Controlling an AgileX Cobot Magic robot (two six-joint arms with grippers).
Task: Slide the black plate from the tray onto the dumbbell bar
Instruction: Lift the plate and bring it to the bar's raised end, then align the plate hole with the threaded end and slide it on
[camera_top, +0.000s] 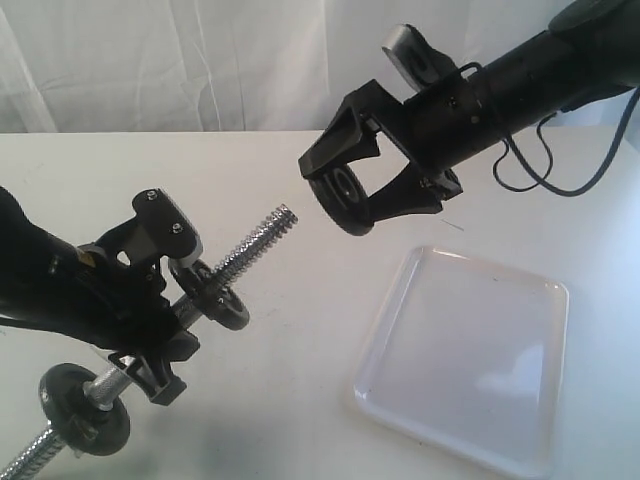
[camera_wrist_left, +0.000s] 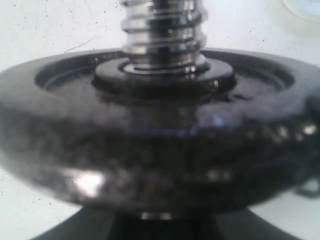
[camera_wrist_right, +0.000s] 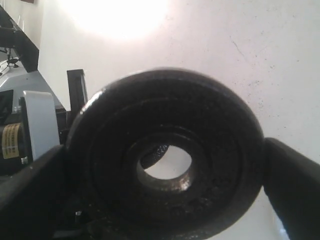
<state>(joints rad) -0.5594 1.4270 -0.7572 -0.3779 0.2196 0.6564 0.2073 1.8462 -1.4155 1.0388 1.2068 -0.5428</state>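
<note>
The black plate (camera_top: 338, 196) hangs in the air with my right gripper (camera_top: 352, 188) shut on its rim; its hole faces the bar's tip and a small gap separates them. In the right wrist view the plate (camera_wrist_right: 165, 155) fills the picture between both fingers (camera_wrist_right: 30, 192). The dumbbell bar (camera_top: 258, 238) is tilted, its bare threaded end pointing up and right. My left gripper (camera_top: 168, 318) is shut on its middle, between two other black discs (camera_top: 215, 293) (camera_top: 85, 408). The left wrist view shows one disc (camera_wrist_left: 160, 140) and the thread (camera_wrist_left: 162, 30) close up. The white tray (camera_top: 465, 350) lies empty at the right.
A white curtain (camera_top: 150, 60) closes off the back of the white table (camera_top: 250, 160). A black cable (camera_top: 560, 185) loops under the right arm. Grey equipment (camera_wrist_right: 30, 130) shows at one side of the right wrist view.
</note>
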